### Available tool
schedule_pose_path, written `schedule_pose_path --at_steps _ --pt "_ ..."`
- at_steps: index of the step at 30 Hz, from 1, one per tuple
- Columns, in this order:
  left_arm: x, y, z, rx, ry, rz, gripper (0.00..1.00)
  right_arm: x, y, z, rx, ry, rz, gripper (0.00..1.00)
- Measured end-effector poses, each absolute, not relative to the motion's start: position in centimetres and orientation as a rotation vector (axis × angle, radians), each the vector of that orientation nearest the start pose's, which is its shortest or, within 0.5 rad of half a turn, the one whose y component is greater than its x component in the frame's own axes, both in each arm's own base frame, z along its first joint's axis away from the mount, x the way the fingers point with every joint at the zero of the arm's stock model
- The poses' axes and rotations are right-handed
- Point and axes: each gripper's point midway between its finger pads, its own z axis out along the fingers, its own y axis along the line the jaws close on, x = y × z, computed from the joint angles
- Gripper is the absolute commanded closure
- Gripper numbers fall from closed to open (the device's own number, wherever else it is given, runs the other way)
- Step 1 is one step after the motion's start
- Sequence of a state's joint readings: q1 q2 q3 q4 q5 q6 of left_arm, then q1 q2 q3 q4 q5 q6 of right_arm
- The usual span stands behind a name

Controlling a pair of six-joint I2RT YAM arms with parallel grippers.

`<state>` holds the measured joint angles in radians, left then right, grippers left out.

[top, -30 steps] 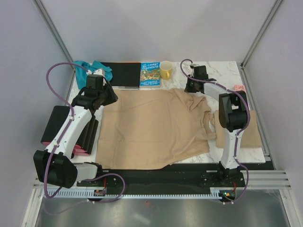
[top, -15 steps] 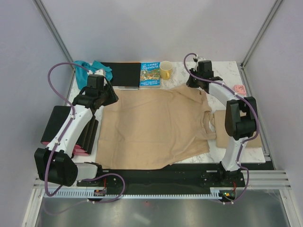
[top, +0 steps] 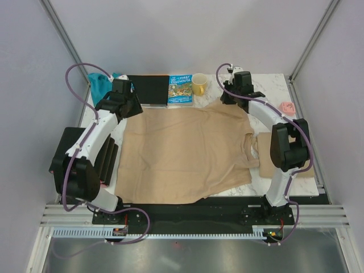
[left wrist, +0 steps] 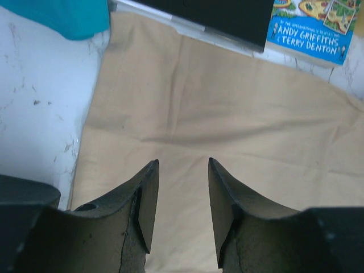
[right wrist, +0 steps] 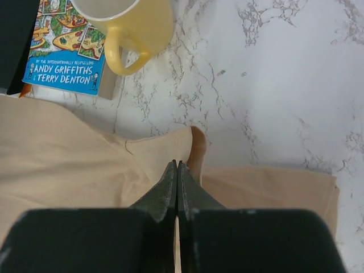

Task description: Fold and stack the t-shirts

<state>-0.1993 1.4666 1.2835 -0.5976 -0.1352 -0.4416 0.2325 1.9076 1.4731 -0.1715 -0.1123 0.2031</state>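
Tan t-shirt (top: 182, 153), spread flat between the arms: light, limp, apt to wrinkle. Right gripper (right wrist: 177, 165) pinches its far sleeve fold; left gripper (left wrist: 182, 170) gapes, empty, above the far-left hem corner, the sensible hold.

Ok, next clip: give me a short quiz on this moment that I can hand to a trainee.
1. True or false: the left pincer is shut on the tan shirt.
2. In the top view, what lies just left of the yellow mug? A) book B) black board C) teal cloth
3. Which pincer is shut at the tan shirt's far right corner?
Key: 1 false, its jaws stand apart above the cloth with nothing between them; 2 A; 3 the right pincer.
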Motion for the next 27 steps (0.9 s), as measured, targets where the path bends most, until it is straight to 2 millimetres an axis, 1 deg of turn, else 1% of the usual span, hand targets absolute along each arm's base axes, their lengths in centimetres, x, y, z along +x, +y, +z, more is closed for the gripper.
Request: schedule_pose_path --at_steps 2,4,7,12,14,16,22,25,27 --pt "40.6 -7.3 18.7 -0.369 2.316 -0.138 0.52 51.4 15.2 13.8 -0.103 2.197 0.371 1.00" --pt "42.1 -7.3 17.9 -0.401 2.318 -0.119 0.53 51.3 15.4 13.6 -0.114 2.200 0.374 1.00" --pt "43.5 -7.0 15.4 -0.451 2.350 -0.069 0.53 51.2 15.6 13.4 -0.123 2.196 0.382 1.00" --pt "45.0 -6.3 10.7 -0.513 2.410 0.015 0.53 50.7 15.8 12.3 -0.130 2.207 0.398 1.00" --pt "45.7 -6.2 9.6 -0.525 2.423 0.030 0.53 50.7 15.8 12.2 -0.132 2.206 0.402 1.00" --pt "47.1 -5.9 9.1 -0.539 2.414 0.041 0.52 50.6 15.8 12.1 -0.133 2.206 0.405 1.00" --pt "51.0 -5.1 8.9 -0.573 2.358 0.048 0.52 50.3 15.5 12.0 -0.126 2.207 0.386 1.00" --pt "52.8 -4.4 8.6 -0.594 2.340 0.048 0.52 50.4 15.2 12.8 -0.126 2.189 0.375 1.00" --pt "53.4 -3.8 8.1 -0.610 2.339 0.054 0.52 50.4 15.1 13.6 -0.125 2.173 0.373 1.00"
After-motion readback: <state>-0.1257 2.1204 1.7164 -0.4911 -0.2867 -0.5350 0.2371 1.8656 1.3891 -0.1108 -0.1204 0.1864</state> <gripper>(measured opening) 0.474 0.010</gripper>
